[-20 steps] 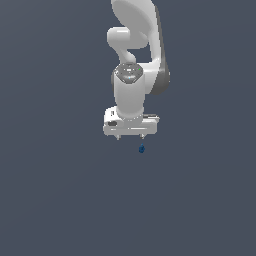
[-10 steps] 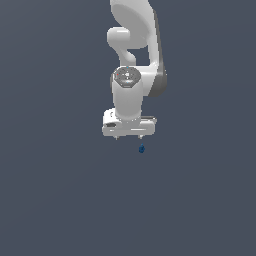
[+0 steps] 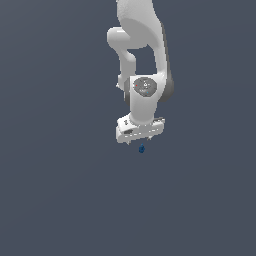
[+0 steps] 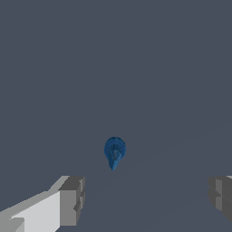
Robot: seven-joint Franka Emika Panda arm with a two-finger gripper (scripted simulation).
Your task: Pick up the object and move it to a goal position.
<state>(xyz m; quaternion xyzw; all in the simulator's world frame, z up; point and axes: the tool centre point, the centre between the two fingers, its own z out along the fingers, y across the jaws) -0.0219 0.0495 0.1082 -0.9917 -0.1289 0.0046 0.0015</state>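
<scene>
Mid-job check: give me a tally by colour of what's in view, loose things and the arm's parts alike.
Dark blue: 1, the object
White: 1, the arm with its gripper
Grey: 2, the fingers, spread wide apart with the object between and beyond them, untouched
Total: 4

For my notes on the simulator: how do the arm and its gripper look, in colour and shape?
The arm is glossy white with rounded links and a grey circular joint cap. The gripper has a flat white body; its fingers are blocky, with grey tips. No cables show.
</scene>
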